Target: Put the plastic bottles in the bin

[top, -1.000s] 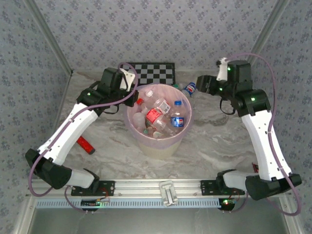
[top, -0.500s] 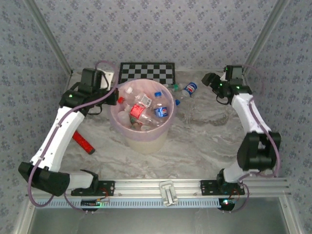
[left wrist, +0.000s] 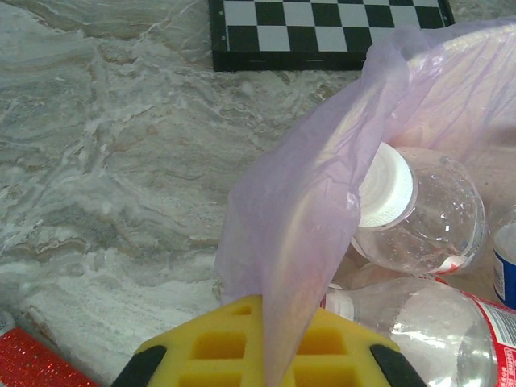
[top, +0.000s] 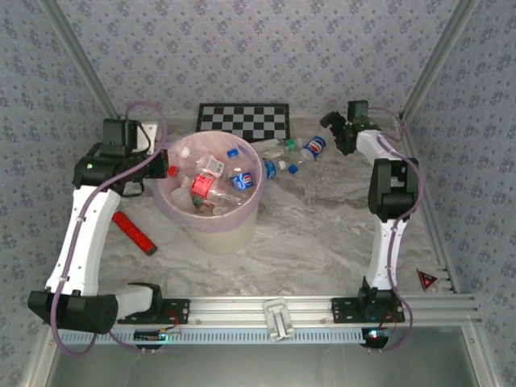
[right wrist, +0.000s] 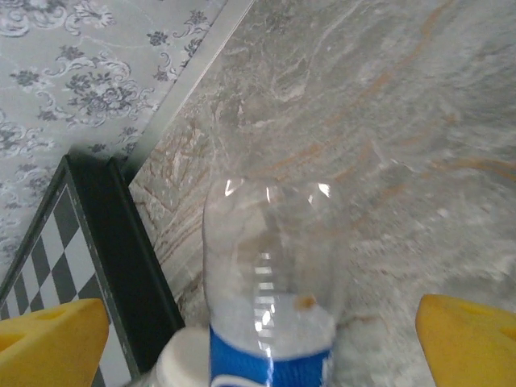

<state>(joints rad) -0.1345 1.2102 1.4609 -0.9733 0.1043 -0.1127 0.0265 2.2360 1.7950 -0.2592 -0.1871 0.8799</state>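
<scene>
One bin (top: pixel 218 238) stands left of the table's middle. Its pink bag (left wrist: pixel 306 210) is draped over the rim. Inside lie at least five plastic bottles (top: pixel 203 185) in a heap, too jumbled for a surer count. The left wrist view shows three of them, one with a white cap (left wrist: pixel 387 189).

Just right of the bin, three or four more bottles (top: pixel 274 167) lie on their sides in a loose line running away from its rim. The farthest has a blue label (top: pixel 316 147).

One checkerboard (top: pixel 244 121) lies behind the bin against the back wall. One flat red bar (top: pixel 133 232) lies to the bin's left.

The marbled table (top: pixel 322 234) lies open on the bin's right and on its near side, up to the rail.

The left gripper (left wrist: pixel 270 343) is at the bin's left rim, its yellow fingers pressed together on a fold of the bag.

The right gripper (right wrist: pixel 258 339) is beyond the far end of the bottle line. Its fingers (right wrist: pixel 48 343) are spread wide on either side of the blue-labelled bottle without touching it.
</scene>
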